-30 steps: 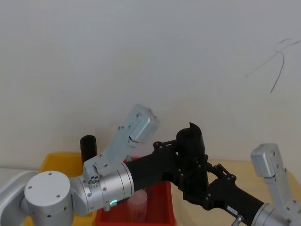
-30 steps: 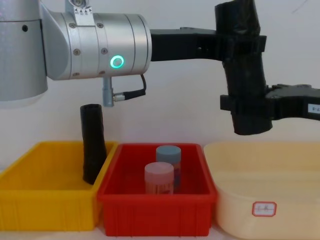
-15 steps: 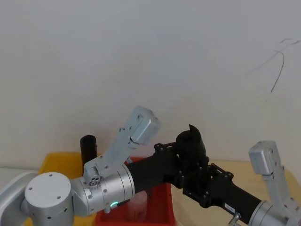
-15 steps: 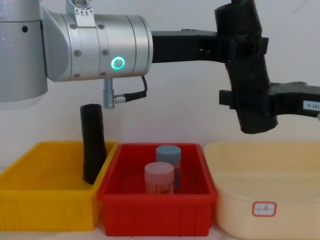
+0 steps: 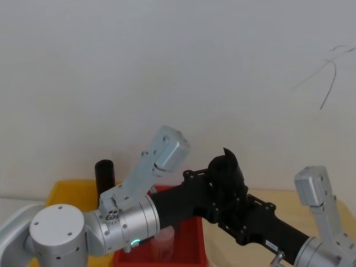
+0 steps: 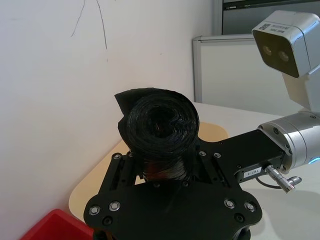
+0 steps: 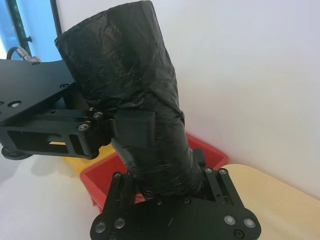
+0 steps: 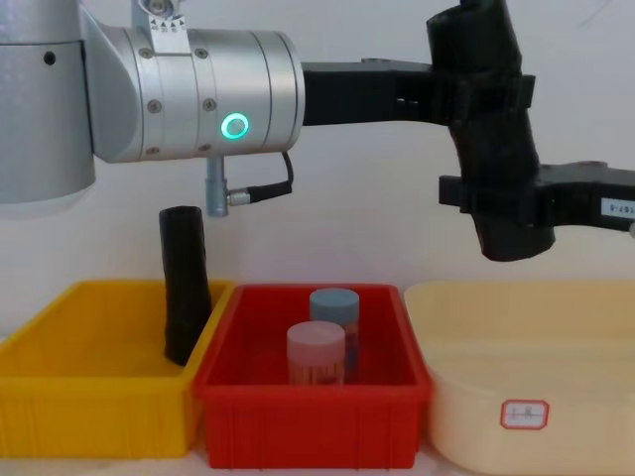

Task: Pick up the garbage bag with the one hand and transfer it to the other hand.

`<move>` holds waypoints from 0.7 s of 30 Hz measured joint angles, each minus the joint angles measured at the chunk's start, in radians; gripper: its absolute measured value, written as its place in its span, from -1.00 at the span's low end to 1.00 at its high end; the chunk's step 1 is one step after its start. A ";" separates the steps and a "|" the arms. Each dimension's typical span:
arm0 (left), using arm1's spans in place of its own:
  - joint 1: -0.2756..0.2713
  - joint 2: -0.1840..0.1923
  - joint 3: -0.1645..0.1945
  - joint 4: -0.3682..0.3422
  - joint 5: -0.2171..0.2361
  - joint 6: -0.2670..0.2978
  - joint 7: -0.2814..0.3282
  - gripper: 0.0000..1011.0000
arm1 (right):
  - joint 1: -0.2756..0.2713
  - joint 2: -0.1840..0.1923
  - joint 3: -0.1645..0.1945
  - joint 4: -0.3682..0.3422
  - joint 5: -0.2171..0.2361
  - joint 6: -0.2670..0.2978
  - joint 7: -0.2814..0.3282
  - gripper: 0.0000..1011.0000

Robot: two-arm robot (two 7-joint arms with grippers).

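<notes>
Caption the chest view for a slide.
Handover: left end effector and right end effector both grip the black bag roll.

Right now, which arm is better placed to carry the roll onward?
Right. The right gripper clamps the roll's lower end above the beige tub; the left gripper, holding higher up, need only open.
</notes>
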 joint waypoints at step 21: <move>0.000 0.001 0.001 -0.001 -0.001 0.002 0.000 0.98 | -0.014 0.005 0.019 -0.021 0.002 0.015 -0.041 0.11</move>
